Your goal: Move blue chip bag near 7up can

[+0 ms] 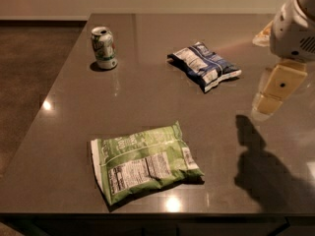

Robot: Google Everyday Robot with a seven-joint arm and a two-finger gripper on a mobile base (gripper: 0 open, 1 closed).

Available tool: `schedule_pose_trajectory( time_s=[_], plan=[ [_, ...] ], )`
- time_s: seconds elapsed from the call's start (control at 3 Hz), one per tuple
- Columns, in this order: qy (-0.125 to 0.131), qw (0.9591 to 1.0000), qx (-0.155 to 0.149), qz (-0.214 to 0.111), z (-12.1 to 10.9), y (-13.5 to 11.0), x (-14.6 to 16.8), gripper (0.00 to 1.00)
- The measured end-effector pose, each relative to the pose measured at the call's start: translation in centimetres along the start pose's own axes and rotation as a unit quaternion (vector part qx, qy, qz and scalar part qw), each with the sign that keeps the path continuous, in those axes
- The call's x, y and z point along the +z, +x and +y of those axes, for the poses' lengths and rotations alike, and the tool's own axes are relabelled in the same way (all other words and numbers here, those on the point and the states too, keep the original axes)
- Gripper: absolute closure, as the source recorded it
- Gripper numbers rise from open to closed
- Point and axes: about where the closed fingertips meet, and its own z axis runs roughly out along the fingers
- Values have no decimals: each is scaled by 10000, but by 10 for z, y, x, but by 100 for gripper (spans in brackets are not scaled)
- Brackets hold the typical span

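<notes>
At the far left of the dark grey table [147, 107] stands the 7up can [104, 48], upright, green and white with a red mark. Its silver top is open to view and it casts a small shadow at its base. It is near the table's left edge, beyond which lies brown floor [29, 58].

Nearer, and a little to the right, the light green chip bag [145, 163] lies flat by the near edge. Its nutrition panel faces up and its long side is slightly slanted. It is well apart from the can.

Further right and towards the far side, the blue chip bag [204, 65] lies flat on the table. It is crinkled and navy with white patches, and it lies aslant, its right end nearer than its left. It lies well apart from the can, with bare tabletop between them, and nothing touches it.

At the right edge the gripper [269, 102] hangs above the table, a cream block under the white arm housing [295, 28], pointing down and slightly left. It is just right of the blue bag, apart from it and holding nothing. Whether it is set wide or narrow cannot be told from here.

Its dark shadow [266, 168] falls on the table near the right front corner.
</notes>
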Motion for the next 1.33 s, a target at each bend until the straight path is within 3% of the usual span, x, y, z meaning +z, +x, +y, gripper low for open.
schedule_pose_trajectory(
  time_s=[0.33, 1.0, 1.33],
  plan=[
    [33, 9998, 209, -31, -29, -17, 10, 0],
    [254, 9959, 829, -259, -108, -51, 44, 0],
    [393, 9903, 1287, -339, -158, -65, 94, 0]
  ],
)
